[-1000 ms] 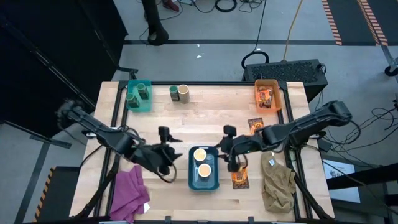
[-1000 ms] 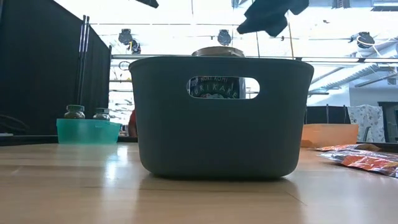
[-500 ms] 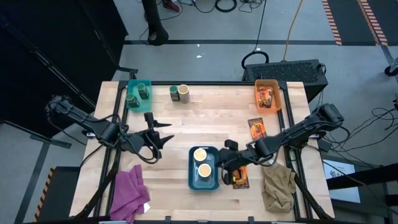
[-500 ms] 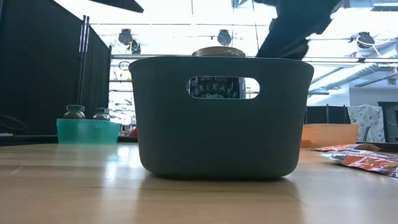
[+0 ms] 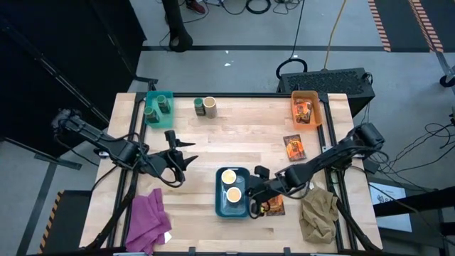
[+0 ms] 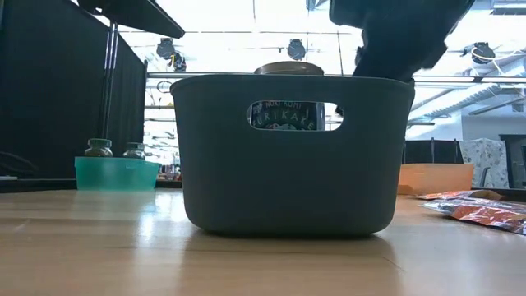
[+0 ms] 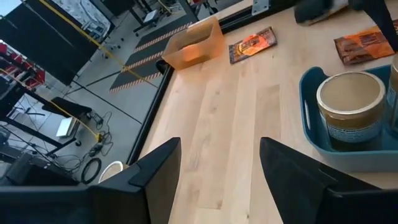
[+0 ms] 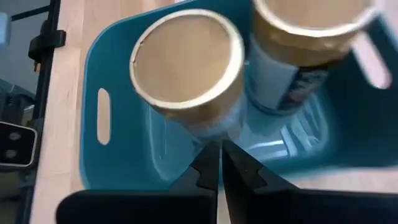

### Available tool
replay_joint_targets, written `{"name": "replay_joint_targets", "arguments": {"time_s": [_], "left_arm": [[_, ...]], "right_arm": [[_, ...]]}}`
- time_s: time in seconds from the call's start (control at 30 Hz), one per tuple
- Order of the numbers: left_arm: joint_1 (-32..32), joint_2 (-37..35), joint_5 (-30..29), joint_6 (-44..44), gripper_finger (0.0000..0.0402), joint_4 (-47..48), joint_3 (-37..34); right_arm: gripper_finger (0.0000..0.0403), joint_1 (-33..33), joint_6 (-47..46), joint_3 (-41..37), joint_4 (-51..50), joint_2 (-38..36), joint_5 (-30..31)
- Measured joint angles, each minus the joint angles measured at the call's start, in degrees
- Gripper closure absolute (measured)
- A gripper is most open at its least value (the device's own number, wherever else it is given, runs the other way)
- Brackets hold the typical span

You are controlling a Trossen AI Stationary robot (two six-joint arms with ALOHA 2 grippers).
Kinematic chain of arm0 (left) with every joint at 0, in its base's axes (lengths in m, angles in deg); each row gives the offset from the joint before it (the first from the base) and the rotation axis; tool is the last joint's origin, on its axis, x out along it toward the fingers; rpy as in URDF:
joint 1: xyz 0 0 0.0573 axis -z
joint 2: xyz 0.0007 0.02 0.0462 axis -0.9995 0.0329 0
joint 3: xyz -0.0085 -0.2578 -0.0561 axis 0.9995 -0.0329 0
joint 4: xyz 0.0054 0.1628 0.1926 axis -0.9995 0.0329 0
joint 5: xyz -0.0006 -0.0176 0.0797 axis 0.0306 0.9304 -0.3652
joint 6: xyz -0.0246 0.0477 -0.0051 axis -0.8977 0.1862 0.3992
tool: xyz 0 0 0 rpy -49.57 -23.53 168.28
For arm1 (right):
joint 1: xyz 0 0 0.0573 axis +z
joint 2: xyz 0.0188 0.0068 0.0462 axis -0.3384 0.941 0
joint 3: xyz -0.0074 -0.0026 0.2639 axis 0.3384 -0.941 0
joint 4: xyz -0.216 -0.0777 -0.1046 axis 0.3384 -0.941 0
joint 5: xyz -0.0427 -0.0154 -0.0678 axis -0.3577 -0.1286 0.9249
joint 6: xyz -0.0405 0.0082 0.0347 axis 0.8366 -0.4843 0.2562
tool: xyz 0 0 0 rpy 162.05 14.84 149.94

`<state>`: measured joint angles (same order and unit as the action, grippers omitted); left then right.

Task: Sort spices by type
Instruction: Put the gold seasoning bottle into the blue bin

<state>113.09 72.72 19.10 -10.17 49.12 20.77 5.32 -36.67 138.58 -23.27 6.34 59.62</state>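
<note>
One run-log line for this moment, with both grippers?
left gripper: open, mid-table | right gripper: shut, empty, beside blue bin | packet under right arm

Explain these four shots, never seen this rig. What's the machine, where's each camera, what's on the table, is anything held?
Two dark robot arms work at a wooden table, sorting spices by type.

Cameras: one overhead, one level with the table top, one on each wrist.

On the table: a dark teal plastic bin holding two round jars with cream-yellow tops; a light teal tray with green jars; two loose jars at the far edge; an orange bin holding a flat orange-and-black packet, one packet loose and another by the right hand; a purple cloth and a khaki cloth.

The left hand is open and empty, left of the dark bin. The right hand is shut at that bin's right rim, holding nothing that I can see.
</note>
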Motion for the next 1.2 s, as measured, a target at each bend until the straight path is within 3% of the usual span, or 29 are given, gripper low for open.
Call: {"name": "replay_joint_targets", "arguments": {"time_s": [0.33, 0.97, 1.2], "left_arm": [[0.00, 0.02, 0.01, -0.04, 0.0178, -0.30, 0.04], [0.00, 0.04, 0.01, -0.10, 0.0179, -1.04, 0.07], [0.00, 0.05, 0.01, -0.38, 0.0179, -1.06, 0.07]], "right_arm": [[0.0403, -1.22, 2.65, 0.00, 4.94, 4.37, -0.07], [0.0403, -1.56, 9.13, 0.00, 10.93, 4.40, -0.13], [0.0403, -2.34, 8.49, 0.00, 2.56, 3.82, 0.40]]}}
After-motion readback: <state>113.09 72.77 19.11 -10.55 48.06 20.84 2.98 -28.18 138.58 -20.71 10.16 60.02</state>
